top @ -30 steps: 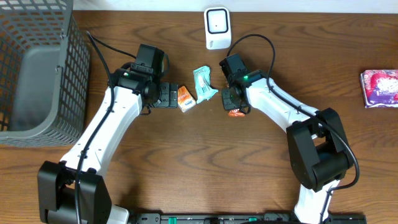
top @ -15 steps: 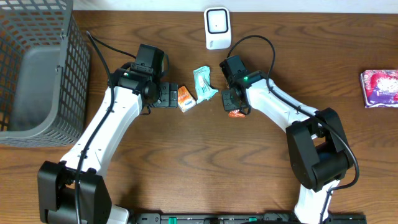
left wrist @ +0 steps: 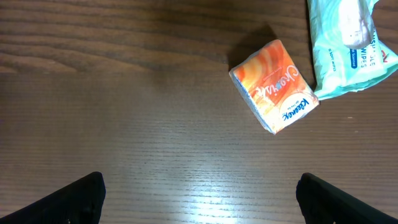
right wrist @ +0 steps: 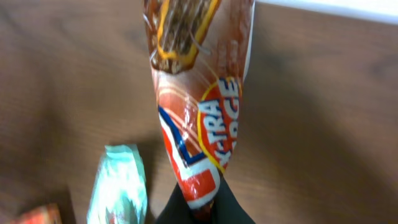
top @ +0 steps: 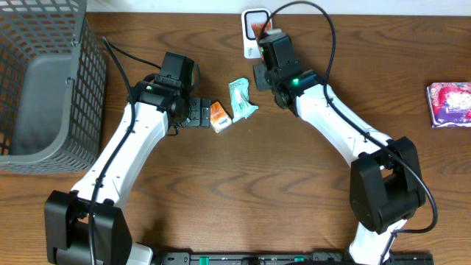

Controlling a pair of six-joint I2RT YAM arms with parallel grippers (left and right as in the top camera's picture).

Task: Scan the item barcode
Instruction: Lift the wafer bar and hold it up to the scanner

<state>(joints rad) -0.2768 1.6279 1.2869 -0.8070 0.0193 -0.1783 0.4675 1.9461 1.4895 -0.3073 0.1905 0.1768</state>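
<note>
- Brown wooden desk, wood grain running across it; it carries everything listed below.
- My right fingers: closed tight on the lower end of one item, nothing else in them.
- Snack packet: orange-red wrapper with a yellow roundel and a picture of the snack near its far end. I hold it clear of the desk, and it reaches away from my fingers toward a white edge at the top of the right wrist view.
- Scanner: small white unit at the back edge of the desk. From overhead the packet sits right in front of its face, partly covering it.
- Progress, as I judge it: pickup done, item presented to the scanner. I cannot tell whether the barcode side faces the window or whether a read has registered. Left to do: get that read, perhaps by turning the packet, then set it aside.
- My left fingers: spread wide and holding nothing, well above bare wood.
- Tissue pack: orange, lying flat just ahead of my left fingers, untouched.
- Wipes pack: teal, crumpled, beside the tissue pack.
- Basket: grey mesh, far left corner.
- Pink packet: far right edge, well apart from both arms.
</note>
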